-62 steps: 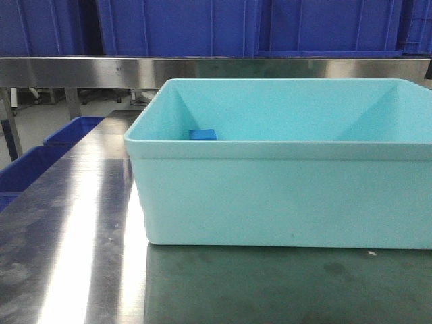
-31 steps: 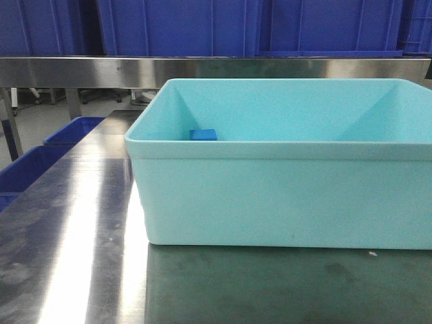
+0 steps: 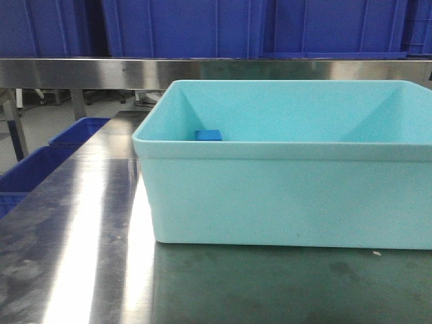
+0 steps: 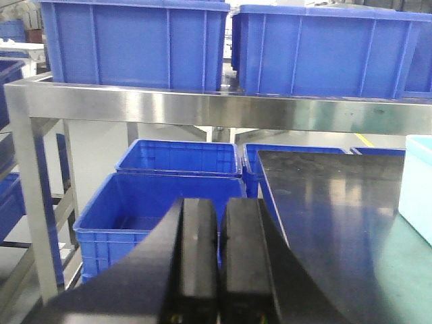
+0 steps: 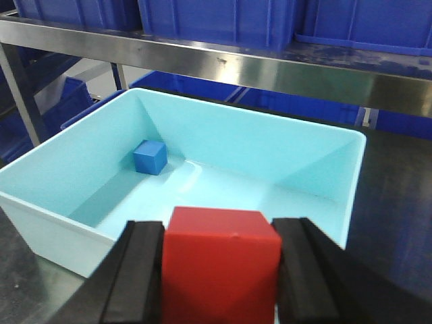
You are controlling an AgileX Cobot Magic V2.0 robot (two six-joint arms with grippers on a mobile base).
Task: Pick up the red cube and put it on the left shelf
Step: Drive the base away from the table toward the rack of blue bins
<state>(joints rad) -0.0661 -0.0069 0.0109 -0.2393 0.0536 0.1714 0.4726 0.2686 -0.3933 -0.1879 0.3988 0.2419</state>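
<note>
The red cube (image 5: 221, 260) is held between the black fingers of my right gripper (image 5: 221, 270), above the near wall of the pale turquoise tub (image 5: 40, 202). In the left wrist view my left gripper (image 4: 219, 253) is shut on nothing and hangs over the table's left edge. Only a sliver of the left shelf (image 4: 62, 206) shows at that view's left edge: grey rails with dark blue crates. Neither gripper appears in the front view, and the cube is out of view there.
A small blue block (image 5: 149, 156) (image 3: 208, 134) lies in the tub's far left corner. The tub (image 3: 283, 196) stands on the shiny steel table (image 3: 74, 229). A steel overhead rail (image 3: 81, 72) carries big blue crates (image 3: 182, 27). More blue crates (image 4: 155, 202) stand low, left of the table.
In the front view the tub and the rail have shifted slightly right and down. The blue block lies in the same corner of the tub.
</note>
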